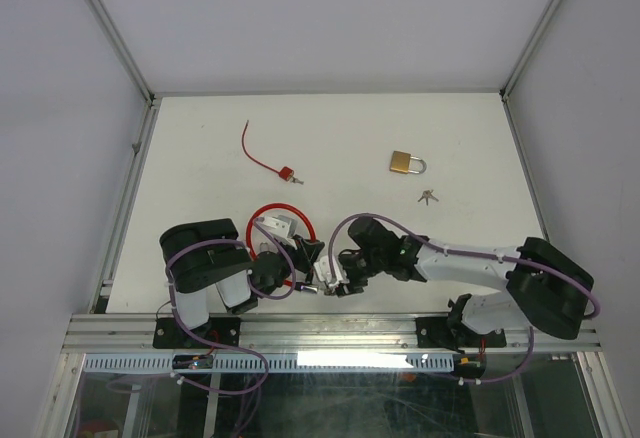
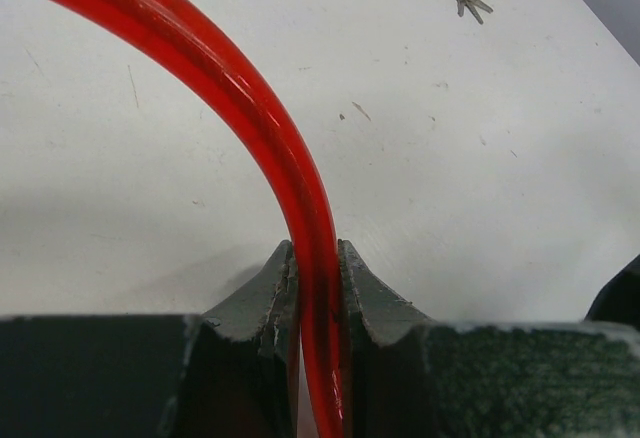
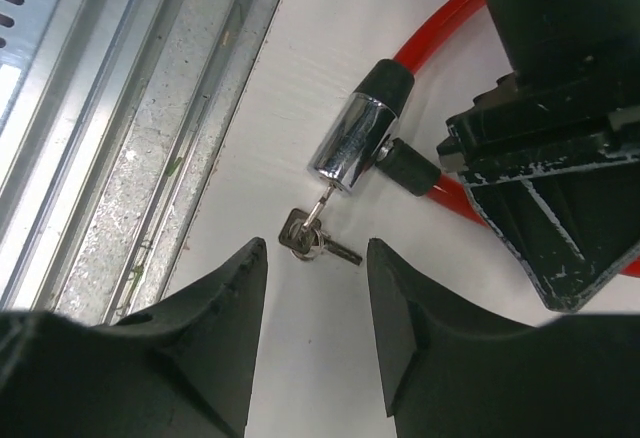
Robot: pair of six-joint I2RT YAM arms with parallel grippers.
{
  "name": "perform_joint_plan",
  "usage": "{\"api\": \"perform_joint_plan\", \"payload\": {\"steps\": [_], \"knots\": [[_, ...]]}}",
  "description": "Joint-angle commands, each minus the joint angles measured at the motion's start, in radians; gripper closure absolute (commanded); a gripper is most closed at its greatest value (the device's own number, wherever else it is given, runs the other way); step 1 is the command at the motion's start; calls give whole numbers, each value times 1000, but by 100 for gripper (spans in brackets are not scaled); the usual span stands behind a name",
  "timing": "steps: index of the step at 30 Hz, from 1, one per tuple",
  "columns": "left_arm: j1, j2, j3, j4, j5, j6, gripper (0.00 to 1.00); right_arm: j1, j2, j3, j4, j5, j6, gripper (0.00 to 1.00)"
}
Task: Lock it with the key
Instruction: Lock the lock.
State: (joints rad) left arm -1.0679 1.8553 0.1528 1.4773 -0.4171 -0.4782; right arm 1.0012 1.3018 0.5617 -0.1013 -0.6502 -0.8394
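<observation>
Cable lock [image 1: 283, 210] lies at lower centre of the top view, close to the near edge of the table [image 1: 460, 128], with its red cable [image 2: 250, 98] in a loop. Chrome cylinder [image 3: 350, 143] sits mid-frame in the right wrist view, tilted, with a black cap on its upper end. Key [image 3: 303, 230] is stuck in its lower end, and a second key on the same ring lies flat on the table. Left gripper [image 2: 316, 258] is pinched tight on the cable, both fingers touching it. Right gripper [image 3: 316, 253] is parted about halfway and grips nothing; its fingertips sit either side of the key. Upper right of the table: brass padlock [image 1: 407, 163], loose keys [image 1: 428, 196] just beside it. Upper left: small red lock [image 1: 286, 172] with a thin red wire [image 1: 248, 143].
</observation>
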Motion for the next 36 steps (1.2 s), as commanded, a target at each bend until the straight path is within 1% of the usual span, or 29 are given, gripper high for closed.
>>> {"api": "perform_joint_plan", "payload": {"steps": [1,6,13,16,20,27,31,36], "knots": [[-10,12,-6,263,9,50,100,62,55,45,107,108,81,53],[-10,12,-2,264,12,51,100,118,106,55,142,184,112,58],[-10,8,1,263,17,50,100,126,124,75,168,241,176,67],[-10,6,1,262,19,50,100,124,126,82,172,262,194,76],[-10,-1,1,263,18,50,100,115,119,83,170,271,200,83],[-10,-8,7,264,23,40,100,106,104,81,160,280,168,100],[-10,-22,11,262,24,42,100,80,86,83,166,296,174,100],[-10,-25,33,263,29,59,100,22,73,87,160,258,204,100]]}}
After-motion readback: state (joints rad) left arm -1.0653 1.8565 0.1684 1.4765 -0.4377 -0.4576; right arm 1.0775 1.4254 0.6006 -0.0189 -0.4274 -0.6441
